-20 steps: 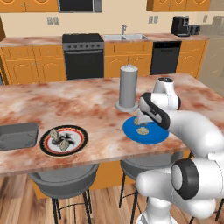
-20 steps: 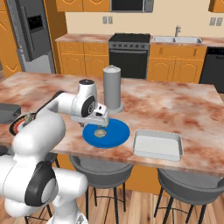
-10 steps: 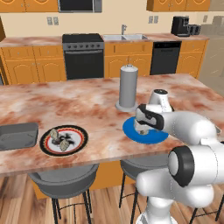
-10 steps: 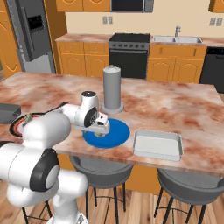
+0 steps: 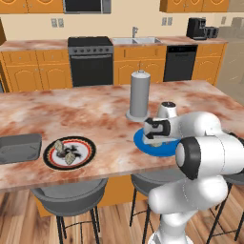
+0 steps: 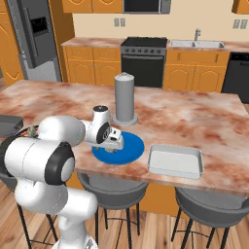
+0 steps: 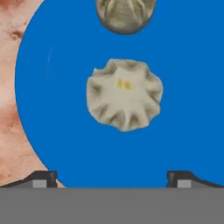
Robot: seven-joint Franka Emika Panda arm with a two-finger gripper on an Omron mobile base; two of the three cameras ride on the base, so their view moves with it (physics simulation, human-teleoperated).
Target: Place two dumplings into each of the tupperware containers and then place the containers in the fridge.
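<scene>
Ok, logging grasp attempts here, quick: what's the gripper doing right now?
Gripper: open, holding nothing, poised over a dumpling on the blue plate.

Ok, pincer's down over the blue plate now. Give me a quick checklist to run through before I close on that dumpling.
1. Pincer open: ok, fingertips stand wide at either side of the hand view.
2. Target dumpling centred between the fingertips: ok, it sits roughly midway, a little above them in the hand view.
3. Second dumpling out of the way: ok, it lies apart from the target on the blue plate.
4. Pincer low enough to grip: cannot tell; the base views show the hand close over the plate, contact not visible.
5. Pale container ready to receive: ok, beside the plate, nothing in it.
6. Paper towel roll clear of the arm: ok, behind the plate.
</scene>
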